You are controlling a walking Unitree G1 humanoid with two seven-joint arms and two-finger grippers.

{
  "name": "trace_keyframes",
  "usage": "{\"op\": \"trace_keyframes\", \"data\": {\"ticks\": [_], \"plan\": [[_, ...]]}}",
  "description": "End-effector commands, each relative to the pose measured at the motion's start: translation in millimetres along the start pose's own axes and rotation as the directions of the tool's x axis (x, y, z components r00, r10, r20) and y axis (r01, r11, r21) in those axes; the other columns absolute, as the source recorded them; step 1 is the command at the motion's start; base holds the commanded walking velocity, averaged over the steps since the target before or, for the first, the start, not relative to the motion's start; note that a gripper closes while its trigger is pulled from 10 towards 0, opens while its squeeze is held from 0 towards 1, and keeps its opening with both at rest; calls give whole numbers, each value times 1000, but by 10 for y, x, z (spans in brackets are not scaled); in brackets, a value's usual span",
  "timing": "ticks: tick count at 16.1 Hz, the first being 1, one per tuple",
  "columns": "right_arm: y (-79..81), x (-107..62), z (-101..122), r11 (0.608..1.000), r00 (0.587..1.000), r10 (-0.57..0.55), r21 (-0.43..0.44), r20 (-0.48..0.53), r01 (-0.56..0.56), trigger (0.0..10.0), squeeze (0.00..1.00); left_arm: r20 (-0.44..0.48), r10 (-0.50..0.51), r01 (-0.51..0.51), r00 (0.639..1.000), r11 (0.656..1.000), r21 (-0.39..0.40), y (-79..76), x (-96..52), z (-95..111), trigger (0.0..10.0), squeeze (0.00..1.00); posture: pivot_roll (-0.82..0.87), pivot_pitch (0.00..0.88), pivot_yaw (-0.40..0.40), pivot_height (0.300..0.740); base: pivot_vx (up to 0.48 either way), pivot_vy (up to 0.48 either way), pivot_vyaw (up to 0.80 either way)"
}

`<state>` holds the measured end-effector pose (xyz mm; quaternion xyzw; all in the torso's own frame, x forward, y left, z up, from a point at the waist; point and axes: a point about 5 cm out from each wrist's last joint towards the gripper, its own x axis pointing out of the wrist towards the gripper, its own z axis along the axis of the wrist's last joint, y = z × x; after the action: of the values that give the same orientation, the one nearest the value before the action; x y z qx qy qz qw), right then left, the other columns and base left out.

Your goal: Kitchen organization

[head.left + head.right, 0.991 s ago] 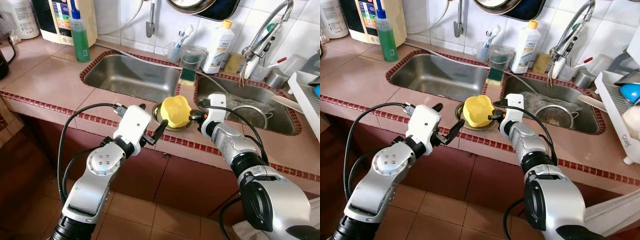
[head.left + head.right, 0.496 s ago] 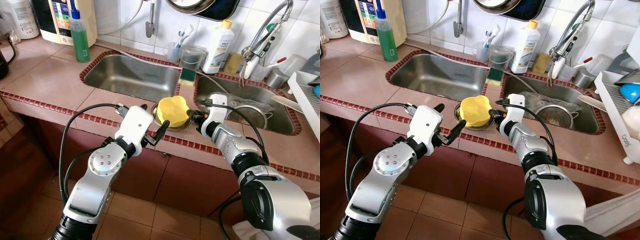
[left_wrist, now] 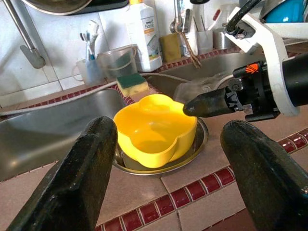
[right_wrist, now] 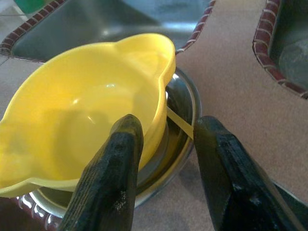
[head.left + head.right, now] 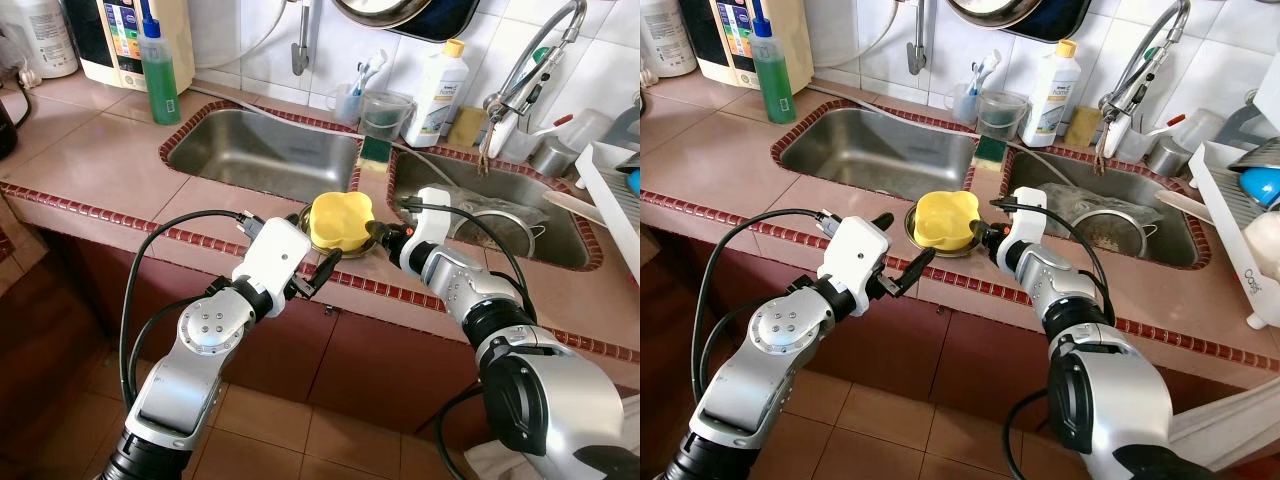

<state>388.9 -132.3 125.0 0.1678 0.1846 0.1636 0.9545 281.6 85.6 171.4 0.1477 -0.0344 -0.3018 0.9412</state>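
A yellow bowl (image 5: 340, 220) rests slightly tilted inside a shallow steel bowl (image 3: 199, 139) on the counter strip between the two sinks. My right gripper (image 5: 385, 233) is at the yellow bowl's right rim. In the right wrist view its fingers (image 4: 110, 178) stand apart, with the steel bowl's rim (image 4: 185, 96) showing in the gap and the yellow bowl (image 4: 82, 106) just beside one finger. My left gripper (image 5: 902, 240) hovers open at the counter's front edge, just short of the bowls, with the yellow bowl (image 3: 154, 127) framed between its wide fingers.
The left sink (image 5: 260, 150) and the right sink (image 5: 450, 175) flank the bowls. A sponge (image 5: 376, 150), a cup, a white bottle (image 5: 437, 90) and the faucet (image 5: 530, 70) stand behind. A green bottle (image 5: 158, 65) is far left and a dish rack (image 5: 615, 190) far right.
The yellow bowl, already tilted in the steel bowl a second ago, has changed its tilt and slid slightly left. My right gripper followed it. My left gripper edged slightly right.
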Motion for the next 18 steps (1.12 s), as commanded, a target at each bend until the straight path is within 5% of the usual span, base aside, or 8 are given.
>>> {"op": "trace_keyframes", "data": {"ticks": [1,4,5,6,7,13,18], "plan": [[-22,-8,49,1000,1000,-6,27,-12,7,10000,0,0,-13,13,1000,1000,4,-46,20,21,10000,0,75,0,-148,740,0,0,0],[-7,-1,81,998,1000,-7,70,-22,8,10000,0,2,-10,10,1000,1000,-1,-58,31,28,10000,0,79,0,-154,740,0,0,0],[-11,0,93,996,1000,-20,84,-16,22,9059,0,3,-8,8,1000,1000,-2,-58,29,29,10000,0,80,0,-156,740,0,0,0],[-21,-1,98,995,999,-38,90,-16,40,4000,0,3,-5,5,1000,1000,-2,-58,28,29,10000,0,81,0,-157,740,0,0,0],[-20,1,91,993,999,-43,112,-22,45,0,0,3,-3,3,1000,1000,-3,-56,25,29,10000,0,83,0,-158,740,0,0,0],[-14,1,111,969,999,-42,245,-6,42,0,0,3,1,-1,1000,1000,-2,-51,22,34,10000,0,83,0,-155,740,0,0,0],[-39,-9,96,969,999,-47,241,-7,48,0,0,5,-8,8,1000,1000,1,-68,27,39,10000,0,86,0,-149,740,0,0,0]]}}
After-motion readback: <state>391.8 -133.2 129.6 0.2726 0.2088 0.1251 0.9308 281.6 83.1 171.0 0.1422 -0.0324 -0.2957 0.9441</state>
